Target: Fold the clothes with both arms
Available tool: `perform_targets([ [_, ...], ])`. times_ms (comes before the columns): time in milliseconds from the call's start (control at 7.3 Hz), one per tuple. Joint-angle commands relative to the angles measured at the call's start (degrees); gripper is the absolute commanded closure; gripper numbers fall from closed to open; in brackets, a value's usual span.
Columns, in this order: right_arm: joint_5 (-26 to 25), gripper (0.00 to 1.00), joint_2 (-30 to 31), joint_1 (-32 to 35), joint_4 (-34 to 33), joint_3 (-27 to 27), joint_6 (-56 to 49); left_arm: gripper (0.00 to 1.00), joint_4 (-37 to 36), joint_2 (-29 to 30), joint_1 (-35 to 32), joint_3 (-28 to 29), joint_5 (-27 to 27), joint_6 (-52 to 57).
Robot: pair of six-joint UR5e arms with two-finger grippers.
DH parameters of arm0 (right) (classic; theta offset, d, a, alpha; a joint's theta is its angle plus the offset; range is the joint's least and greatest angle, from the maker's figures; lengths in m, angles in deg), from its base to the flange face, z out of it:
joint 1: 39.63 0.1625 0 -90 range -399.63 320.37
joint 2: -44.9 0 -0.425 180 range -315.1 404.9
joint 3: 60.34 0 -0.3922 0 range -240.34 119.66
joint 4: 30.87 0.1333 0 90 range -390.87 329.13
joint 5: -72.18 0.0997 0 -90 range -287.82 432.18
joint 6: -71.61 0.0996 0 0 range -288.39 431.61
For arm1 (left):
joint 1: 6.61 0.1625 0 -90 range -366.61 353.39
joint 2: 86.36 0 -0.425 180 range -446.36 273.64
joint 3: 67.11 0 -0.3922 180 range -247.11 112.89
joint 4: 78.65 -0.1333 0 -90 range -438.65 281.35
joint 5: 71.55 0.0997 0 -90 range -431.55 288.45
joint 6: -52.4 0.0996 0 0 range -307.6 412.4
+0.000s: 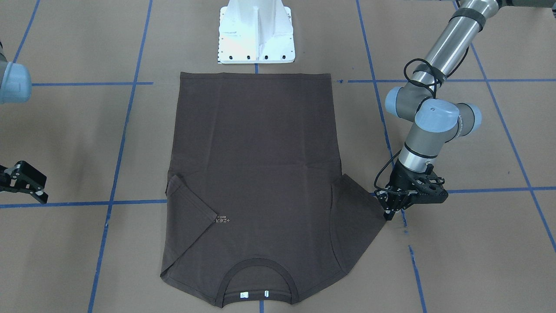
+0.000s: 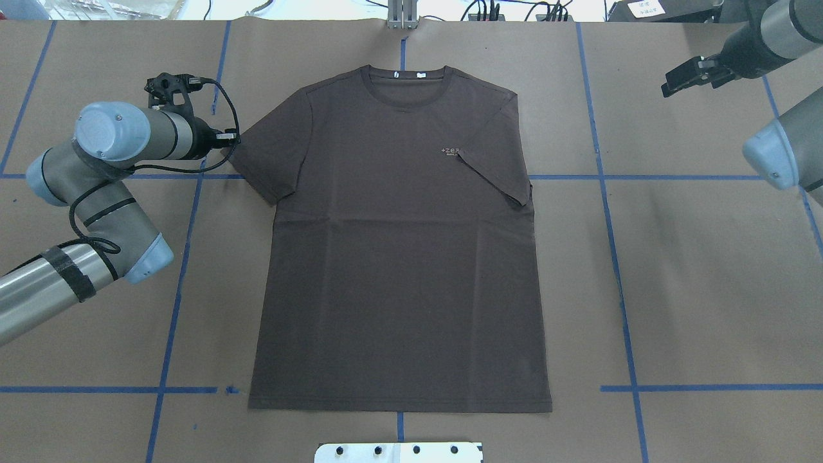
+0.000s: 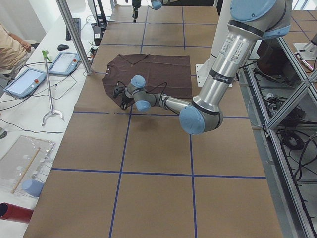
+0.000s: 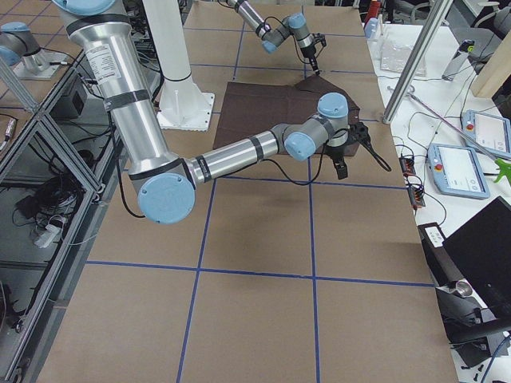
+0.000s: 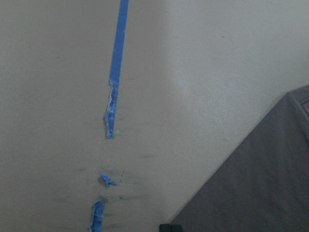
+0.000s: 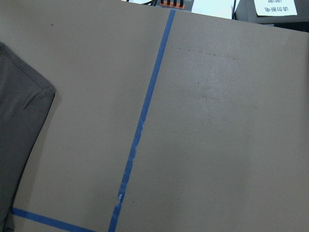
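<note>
Barely begun: T-shirt (image 2: 398, 257) flat mid-frame on the counter (image 2: 707, 289), one sleeve (image 2: 496, 175) folded in; left end effector (image 1: 388, 211) at the other sleeve (image 2: 267, 161) tip, grip indiscernible; right end effector (image 1: 43, 190) open, well apart.

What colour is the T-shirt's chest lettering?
Pale lettering on the dark brown T-shirt; clearest in the overhead exterior view.

The shirt (image 2: 398, 257) lies flat on the table (image 2: 675, 289), hem near the pedestal (image 2: 398, 452); its right-side sleeve (image 2: 498, 177) is folded onto the front; left gripper (image 2: 233, 137) at the other sleeve (image 2: 270, 154); right gripper (image 2: 672, 87) well apart.
</note>
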Motion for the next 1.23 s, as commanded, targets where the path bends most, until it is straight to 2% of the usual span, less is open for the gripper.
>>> perform_targets([
  [0, 0.01, 0.0, 0.07, 0.0, -0.02, -0.01, 0.0, 0.47, -0.22, -0.27, 0.09, -0.18, -0.19, 2.31],
  [137, 0.01, 0.0, 0.07, 0.0, -0.02, 0.08, 0.0, 0.31, -1.18, -0.36, 0.01, -0.18, -0.19, 7.11],
  [1096, -0.08, 0.0, 0.16, 0.0, -0.02, -0.01, 0.0, 0.39, -1.27, -0.01, 0.18, 0.18, -0.1, 6.72],
])
